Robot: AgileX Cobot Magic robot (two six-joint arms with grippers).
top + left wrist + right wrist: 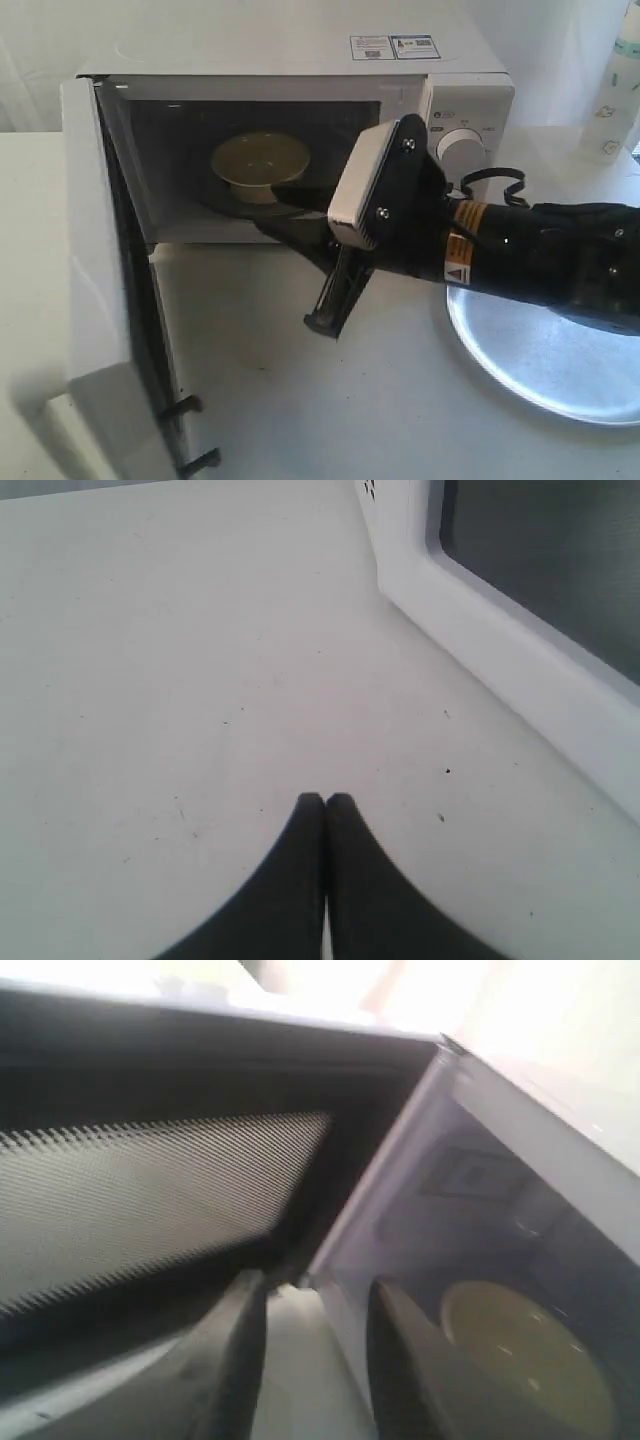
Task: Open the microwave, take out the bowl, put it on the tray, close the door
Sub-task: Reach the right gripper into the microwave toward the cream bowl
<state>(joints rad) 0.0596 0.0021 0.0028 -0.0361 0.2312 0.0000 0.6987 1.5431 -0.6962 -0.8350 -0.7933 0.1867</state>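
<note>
**Item: bowl (258, 160), small, cream, narrow-footed. Location: inside the microwave (300, 50), on the turntable, with the door (90, 280) swung wide.**

I log it as light, rigid and probably glazed, so slick in the grip and breakable if dropped. I would take it by the rim wall on the side nearest the opening, one finger inside and one outside, since the foot sits too low to reach cleanly. My right gripper (315, 1290) is spread and empty at the cavity mouth, short of the bowl. My left gripper (325, 800) is pressed together on nothing, over the table (150, 680) beside the door. The tray (540, 360) lies under my right arm, near the microwave.
</note>
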